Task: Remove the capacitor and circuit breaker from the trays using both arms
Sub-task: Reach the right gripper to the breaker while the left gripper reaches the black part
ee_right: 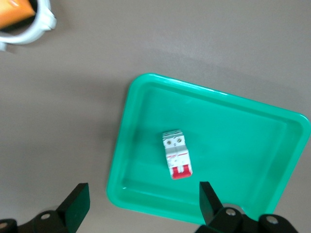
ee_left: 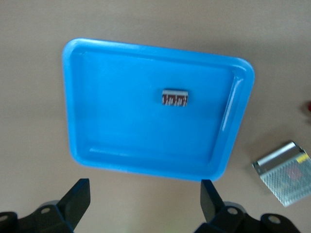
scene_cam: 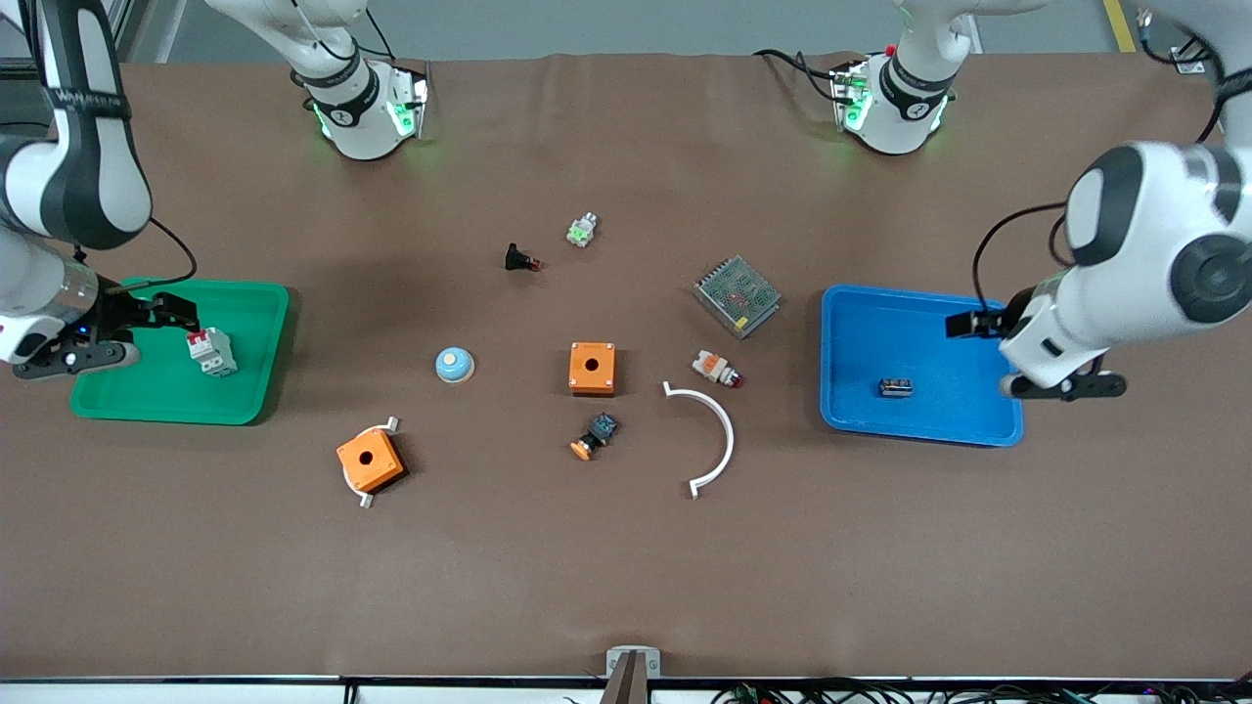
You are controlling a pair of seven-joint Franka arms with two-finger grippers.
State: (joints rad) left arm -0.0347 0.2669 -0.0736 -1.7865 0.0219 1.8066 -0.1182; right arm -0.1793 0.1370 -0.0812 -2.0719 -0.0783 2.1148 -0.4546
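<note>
The capacitor (scene_cam: 895,387) is a tiny dark block lying in the blue tray (scene_cam: 861,323); it also shows in the left wrist view (ee_left: 175,97) inside that tray (ee_left: 107,121). My left gripper (scene_cam: 1064,385) hangs open and empty in the air by the tray's edge toward the left arm's end (ee_left: 144,201). The breaker (scene_cam: 212,352), white-grey with red levers, lies in the green tray (scene_cam: 156,401); it also shows in the right wrist view (ee_right: 176,160) inside that tray (ee_right: 243,131). My right gripper (scene_cam: 76,358) hangs open and empty over the green tray's outer edge (ee_right: 141,204).
Between the trays lie two orange boxes (scene_cam: 592,368) (scene_cam: 370,460), a blue dome (scene_cam: 455,365), a white curved piece (scene_cam: 694,484), a metal mesh box (scene_cam: 737,295), an orange-capped button (scene_cam: 595,436), a white-and-orange button (scene_cam: 716,369), and a black piece (scene_cam: 520,259).
</note>
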